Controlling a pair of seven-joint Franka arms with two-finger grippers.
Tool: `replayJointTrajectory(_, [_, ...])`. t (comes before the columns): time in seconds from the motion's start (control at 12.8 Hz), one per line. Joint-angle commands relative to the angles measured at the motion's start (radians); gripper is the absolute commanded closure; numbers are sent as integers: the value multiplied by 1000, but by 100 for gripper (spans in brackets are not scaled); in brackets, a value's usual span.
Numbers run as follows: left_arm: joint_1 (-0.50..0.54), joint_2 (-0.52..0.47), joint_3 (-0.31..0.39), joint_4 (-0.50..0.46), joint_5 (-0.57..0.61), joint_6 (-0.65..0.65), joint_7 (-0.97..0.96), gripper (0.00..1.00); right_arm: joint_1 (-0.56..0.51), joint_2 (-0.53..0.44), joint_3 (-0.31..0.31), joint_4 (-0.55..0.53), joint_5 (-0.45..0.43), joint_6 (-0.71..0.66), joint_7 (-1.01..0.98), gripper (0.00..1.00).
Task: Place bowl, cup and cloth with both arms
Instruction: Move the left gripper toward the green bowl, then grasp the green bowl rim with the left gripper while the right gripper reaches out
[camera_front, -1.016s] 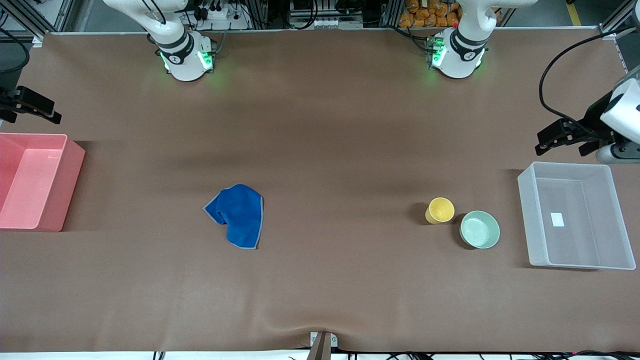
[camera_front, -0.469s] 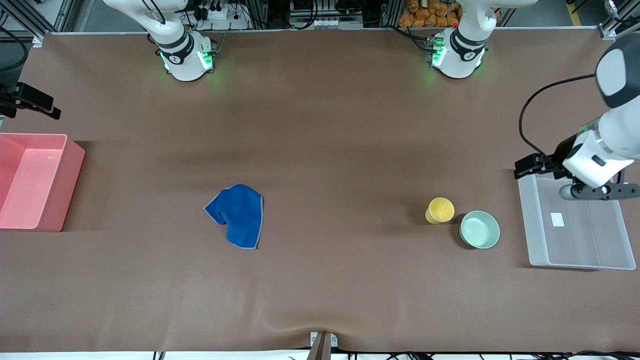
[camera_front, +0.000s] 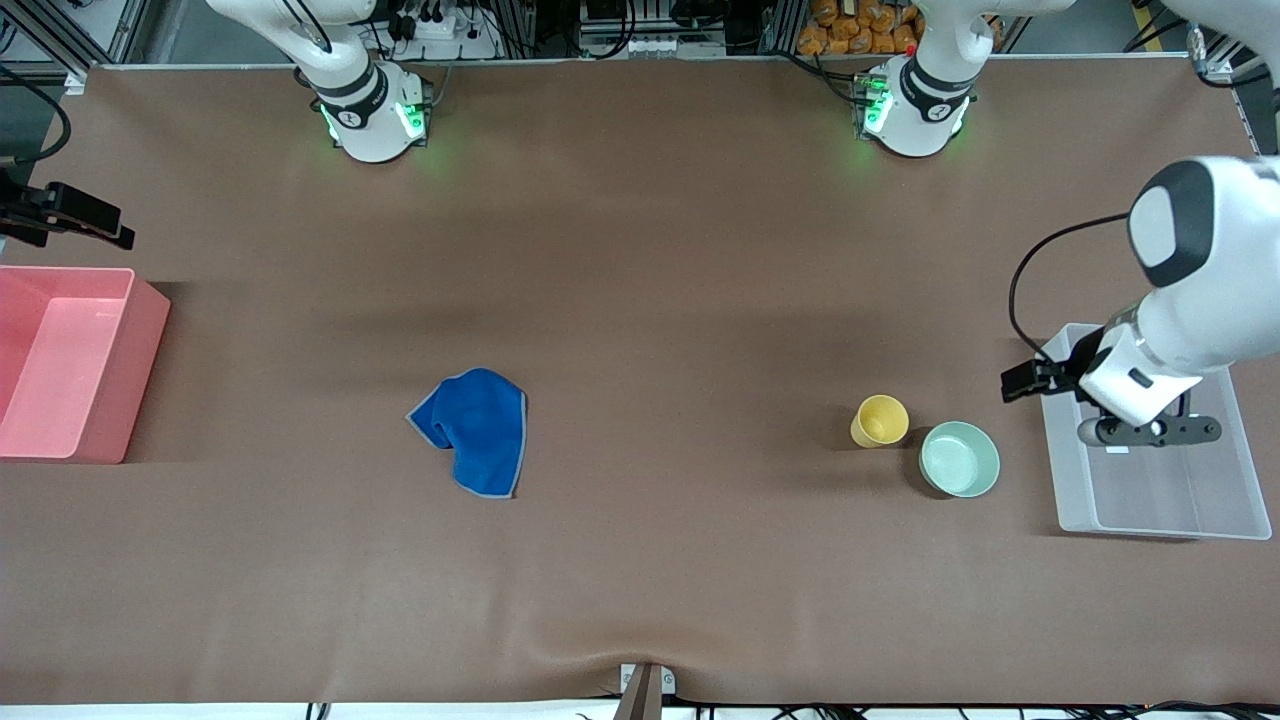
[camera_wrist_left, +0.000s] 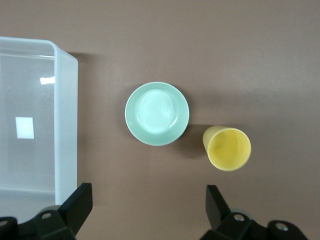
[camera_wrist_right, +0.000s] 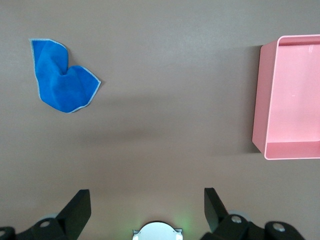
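The left wrist view alone shows the left hand (camera_wrist_left: 145, 210) spread wide, empty, over the table (camera_front: 640, 250) by the clear bin (camera_front: 1150, 510), bowl (camera_front: 960, 459) and cup (camera_front: 880, 420). The right hand (camera_wrist_right: 145, 210), likewise spread and empty, hangs near the pink bin (camera_front: 70, 360). The cloth (camera_front: 475, 430) lies mid-table.

Two white robot arms: rounded white bases (camera_front: 372, 118) ringed with black joint bands and lit by green lamps. The left arm's (camera_front: 1190, 290) glossy shell carries a dark grey oval cap and a looping black cable. Black wedge-shaped fingers (camera_wrist_left: 80, 202).
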Motion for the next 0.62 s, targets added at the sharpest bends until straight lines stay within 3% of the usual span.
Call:
replayJointTrajectory(0.0, [13, 67, 2, 7, -18, 70, 25, 0, -10, 35, 14, 14, 7, 0, 11, 0])
replayJointTrajectory(0.23, [21, 144, 2, 10, -19, 164, 23, 0, -18, 69, 14, 16, 85, 2, 5, 0])
replayJointTrajectory(0.55, [38, 248, 3, 13, -14, 297, 23, 0, -15, 169, 14, 17, 86, 80, 2, 0])
